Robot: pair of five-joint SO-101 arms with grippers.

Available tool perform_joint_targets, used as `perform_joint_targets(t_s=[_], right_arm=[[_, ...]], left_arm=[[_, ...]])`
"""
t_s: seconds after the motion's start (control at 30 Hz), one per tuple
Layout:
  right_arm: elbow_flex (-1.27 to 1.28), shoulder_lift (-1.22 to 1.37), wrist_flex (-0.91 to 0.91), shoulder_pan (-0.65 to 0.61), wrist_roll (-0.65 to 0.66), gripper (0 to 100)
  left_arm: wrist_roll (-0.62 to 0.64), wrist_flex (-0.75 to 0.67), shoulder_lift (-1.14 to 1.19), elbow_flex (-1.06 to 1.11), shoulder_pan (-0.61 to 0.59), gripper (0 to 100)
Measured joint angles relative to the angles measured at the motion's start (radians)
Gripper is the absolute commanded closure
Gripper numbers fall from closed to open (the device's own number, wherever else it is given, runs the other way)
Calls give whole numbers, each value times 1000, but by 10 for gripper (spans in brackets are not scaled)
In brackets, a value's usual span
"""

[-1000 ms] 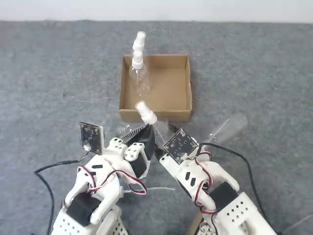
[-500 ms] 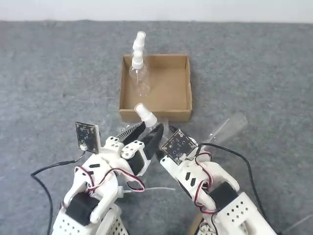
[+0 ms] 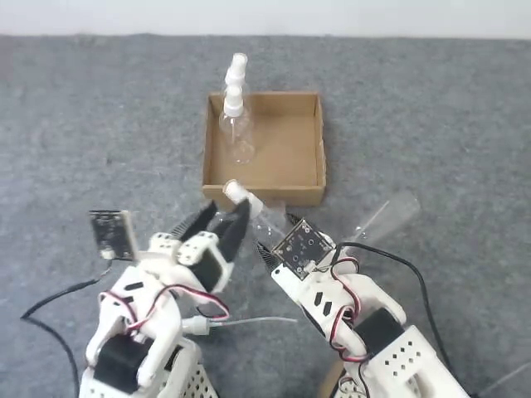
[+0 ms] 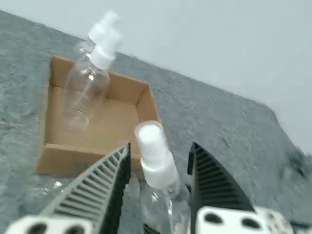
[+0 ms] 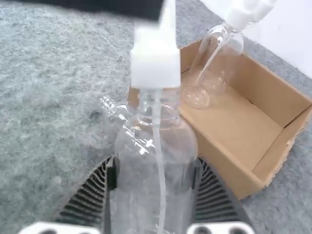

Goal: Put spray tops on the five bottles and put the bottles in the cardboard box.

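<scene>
High view: a brown cardboard box [image 3: 320, 141] sits on the grey surface [image 3: 431, 108]. The 1st bottle [image 3: 236, 133] stands in the box by its left wall, with a white top on it. A 2nd bottle [image 3: 237, 68], also with a top, is right behind it at the far wall. I cannot tell if that one is inside the box or just outside. In front of the box, the right gripper [image 3: 267, 239] holds the 3rd bottle [image 3: 264, 217]. This bottle is tilted, and its spray top [image 3: 239, 194] is close to the near wall of the box. The left gripper [image 3: 226, 209] is just beside that top, with its fingers apart. A bare bottle [image 3: 388, 215] lies on the surface to the right of the arms, apart from the box. A loose spray top [image 3: 249, 320] with a long thin tube lies near the bottom of the left arm.

Left wrist view: the left gripper's 2 black fingers [image 4: 105, 185] are wide apart. The spray top is between them, with a gap on each side. The box and the standing bottles are behind it.

Right wrist view: the right gripper [image 5: 153, 175] is clamped on the clear body of the 3rd bottle, 1 finger on each side. The spray top sits on the bottle's neck, and its thin tube runs down inside. The box is close behind. A bare bottle neck [image 5: 111, 108] lies on the surface just beside the box.
</scene>
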Motion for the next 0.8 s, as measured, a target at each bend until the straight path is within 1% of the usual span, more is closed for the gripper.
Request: perform_joint_targets(t_s=[0.07, 0.23, 0.33, 0.43, 0.5, 0.67, 0.8], right_arm=[[0, 0, 0, 0, 0, 993], [0, 0, 0, 0, 0, 993], [0, 0, 0, 0, 0, 993], [0, -46, 0, 0, 0, 993], [0, -103, 12, 0, 0, 993], [0, -269, 110, 2, 0, 993], [0, -381, 169, 2, 2, 993]], left_arm=[[5, -14, 0, 0, -41, 816], [68, -55, 0, 0, -137, 816], [103, -94, 0, 0, -209, 816], [127, -140, 0, 5, -253, 816], [130, -186, 0, 32, -265, 816], [132, -295, 0, 120, -264, 816], [137, -341, 0, 160, -256, 816]])
